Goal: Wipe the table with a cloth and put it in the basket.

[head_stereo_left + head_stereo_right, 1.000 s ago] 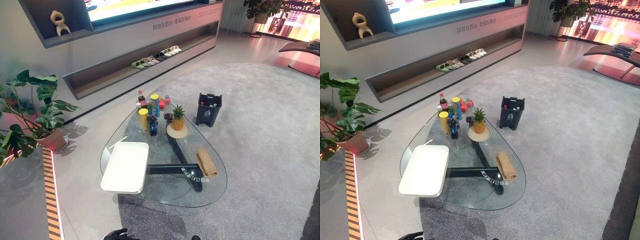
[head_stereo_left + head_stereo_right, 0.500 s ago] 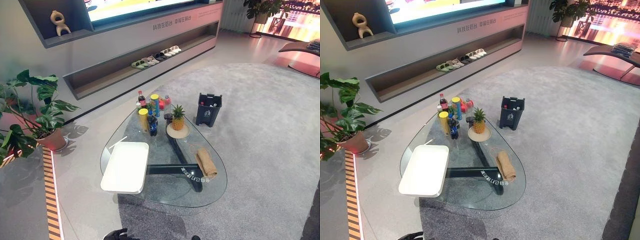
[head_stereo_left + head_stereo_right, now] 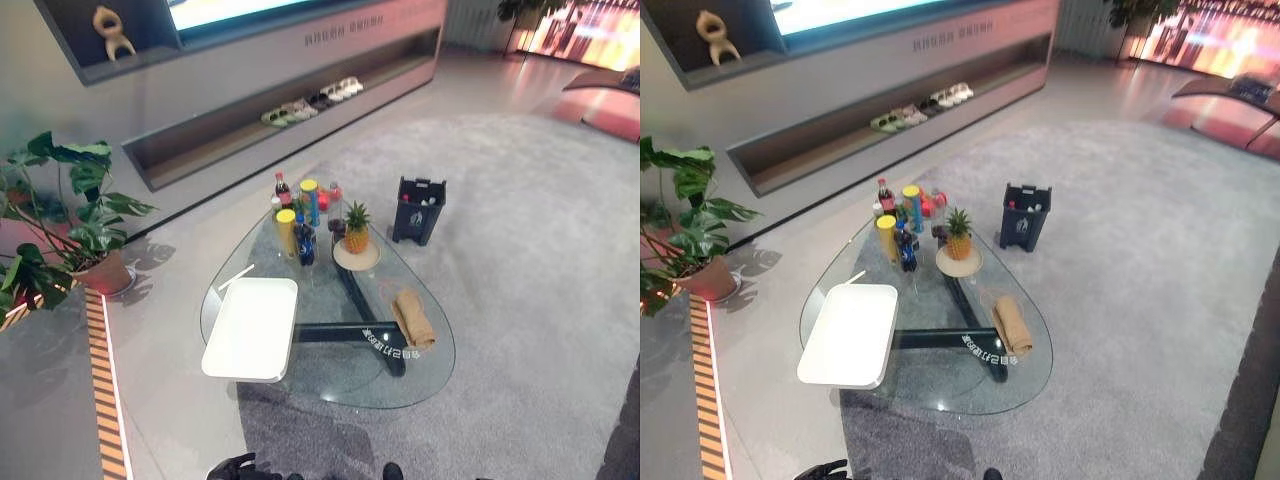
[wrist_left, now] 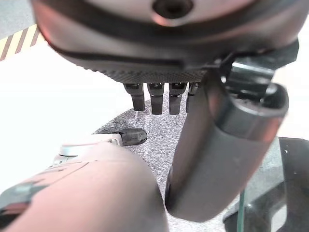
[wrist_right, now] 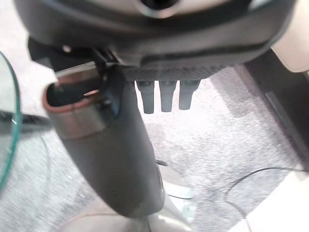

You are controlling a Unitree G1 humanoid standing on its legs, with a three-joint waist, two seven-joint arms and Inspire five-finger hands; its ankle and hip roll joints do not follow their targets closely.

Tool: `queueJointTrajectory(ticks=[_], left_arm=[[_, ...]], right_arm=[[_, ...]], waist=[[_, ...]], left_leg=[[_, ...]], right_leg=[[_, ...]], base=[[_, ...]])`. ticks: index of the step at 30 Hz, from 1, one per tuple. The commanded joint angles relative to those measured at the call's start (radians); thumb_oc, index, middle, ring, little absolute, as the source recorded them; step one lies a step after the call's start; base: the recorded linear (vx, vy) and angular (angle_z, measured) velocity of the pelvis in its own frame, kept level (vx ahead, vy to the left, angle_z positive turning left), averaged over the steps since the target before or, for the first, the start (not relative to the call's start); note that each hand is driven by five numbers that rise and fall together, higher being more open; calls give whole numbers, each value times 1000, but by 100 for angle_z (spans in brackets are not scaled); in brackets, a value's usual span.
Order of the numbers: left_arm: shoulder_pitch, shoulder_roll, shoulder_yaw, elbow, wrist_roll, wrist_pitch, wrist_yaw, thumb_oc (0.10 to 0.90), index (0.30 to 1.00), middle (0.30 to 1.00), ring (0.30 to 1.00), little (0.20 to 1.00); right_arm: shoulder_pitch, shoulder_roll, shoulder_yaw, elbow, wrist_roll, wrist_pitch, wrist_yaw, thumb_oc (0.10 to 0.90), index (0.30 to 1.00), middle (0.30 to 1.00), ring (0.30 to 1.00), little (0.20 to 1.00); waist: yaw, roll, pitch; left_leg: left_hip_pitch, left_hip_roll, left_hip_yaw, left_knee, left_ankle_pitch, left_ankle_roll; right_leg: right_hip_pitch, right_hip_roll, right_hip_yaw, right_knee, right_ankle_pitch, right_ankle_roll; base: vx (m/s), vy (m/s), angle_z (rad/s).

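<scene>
Cloth [image 3: 412, 319] lies folded near our glass table's [image 3: 330, 385] right edge, untouched; our left hand [image 4: 203, 140] and right hand [image 5: 116, 159] hang straight-fingered, empty, because we haven't reached yet.

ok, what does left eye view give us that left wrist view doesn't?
Left eye view: the tan cloth folded on the glass table, white tray, pineapple, bottles, dark basket on the grey carpet. Left wrist view: the left hand close up, fingers straight, holding nothing. Both: table edge and carpet.
</scene>
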Motion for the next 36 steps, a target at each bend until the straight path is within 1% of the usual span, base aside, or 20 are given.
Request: queueJointTrajectory(ticks=[1,4,5,6,7,8,9,11,13,16,18,19,20,23,25,28,31,36], left_arm=[[-135,48,4,23,-87,-56,47,800,900,900,900,900],[-173,53,0,14,-125,-86,50,800,900,900,900,900],[-190,58,-4,5,-165,-110,51,800,900,900,900,900],[-203,61,-7,1,-183,-117,51,800,900,900,900,900],[-223,68,-15,-6,-216,-132,43,800,900,900,900,900],[-229,70,-18,-8,-232,-137,39,800,900,900,900,900],[-241,74,-16,-18,-265,-150,22,800,900,900,900,900],[-249,80,-9,-37,-320,-158,-11,800,900,900,900,900],[-252,88,2,-65,-362,-148,-31,800,900,900,900,900],[-258,95,12,-87,-401,-140,-46,800,900,900,900,900],[-262,102,22,-103,-421,-130,-53,800,900,900,900,900],[-262,102,24,-111,-419,-127,-50,800,900,900,900,900],[-263,102,25,-114,-418,-125,-48,800,900,900,900,900],[-262,108,33,-114,-418,-124,-42,800,900,900,900,900],[-261,116,35,-112,-427,-126,-43,800,900,900,900,900],[-252,132,40,-123,-453,-133,-53,800,900,900,900,900],[-237,135,53,-151,-519,-144,-49,800,900,900,900,900],[-229,147,71,-178,-521,-135,-52,800,900,900,900,900]], right_arm=[[-113,-31,40,30,21,1,1,800,900,900,900,900],[-150,-40,37,41,50,-13,-28,800,900,900,900,900],[-173,-47,34,40,60,-19,-42,800,900,900,900,900],[-187,-52,33,41,67,-19,-49,800,900,900,900,900],[-207,-61,36,42,83,-26,-57,800,900,900,900,900],[-213,-63,37,44,88,-27,-60,800,900,900,900,900],[-225,-73,29,42,104,-39,-72,800,900,900,900,900],[-236,-85,18,32,134,-50,-83,800,900,900,900,900],[-244,-96,4,17,151,-65,-98,800,900,900,900,900],[-260,-106,-6,1,169,-90,-126,800,900,900,900,900],[-268,-114,-16,-15,191,-113,-159,800,900,900,900,900],[-269,-118,-32,-25,196,-138,-186,800,900,900,900,900],[-272,-121,-43,-29,205,-152,-206,800,900,900,900,900],[-280,-129,-75,-48,215,-229,-278,800,900,900,900,900],[-286,-137,-90,-63,229,-268,-313,800,900,900,900,900],[-302,-161,-117,-109,255,-347,-363,800,900,900,900,900],[-304,-176,-139,-160,253,-405,-386,800,900,900,900,900],[-329,-209,-149,-231,277,-429,-400,800,900,900,900,900]], waist=[[-19,-14,163],[-20,-9,216],[-18,-6,245],[-16,-5,259],[-13,-6,287],[-13,-6,291],[-8,-6,318],[-7,-5,341],[-7,-3,355],[-6,0,356],[-5,1,356],[-5,0,356],[-5,1,356],[-5,-1,356],[-7,-5,356],[-6,-13,356],[-5,-18,356],[3,-25,356]], left_leg=[[-77,-78,-27,-25,22,40],[-136,-83,-31,-25,38,43],[-167,-86,-26,-25,50,43],[-186,-87,-23,-21,56,42],[-225,-92,-21,13,60,40],[-241,-94,-21,30,57,40],[-304,-107,-33,111,48,37],[-376,-121,-36,204,28,37],[-444,-131,-39,286,10,37],[-531,-130,-34,381,-13,39],[-594,-121,-28,467,-47,44],[-641,-118,-33,530,-71,46],[-666,-116,-35,563,-86,47],[-729,-109,-41,636,-118,56],[-754,-105,-44,663,-130,60],[-795,-105,-47,701,-145,62],[-819,-106,-47,717,-151,65],[-844,-107,-47,735,-154,64]], right_leg=[[-73,48,-22,49,-35,-19],[-142,50,-21,71,-28,-19],[-181,47,-28,92,-26,-20],[-202,45,-33,107,-28,-21],[-238,42,-40,139,-32,-25],[-252,40,-42,151,-35,-26],[-295,35,-54,204,-46,-30],[-352,30,-66,271,-66,-36],[-410,30,-76,336,-86,-42],[-496,31,-81,422,-113,-50],[-561,36,-80,506,-149,-60],[-603,39,-73,559,-167,-65],[-625,42,-69,589,-178,-68],[-685,52,-54,667,-202,-80],[-708,53,-50,695,-207,-84],[-745,54,-51,730,-209,-90],[-766,55,-52,742,-207,-91],[-789,51,-68,764,-210,-98]], base=[[-190,-20,-8],[-166,-5,0],[-175,18,2],[-246,18,-2],[-158,2,-1],[-198,-23,0],[-148,-32,1],[-147,-45,4],[-103,-40,7],[-61,-37,10],[-43,-41,14],[-45,-59,16],[-26,-68,15],[-9,-76,11],[2,-61,2],[17,-59,-3],[4,-35,-7],[-9,-37,-3]])
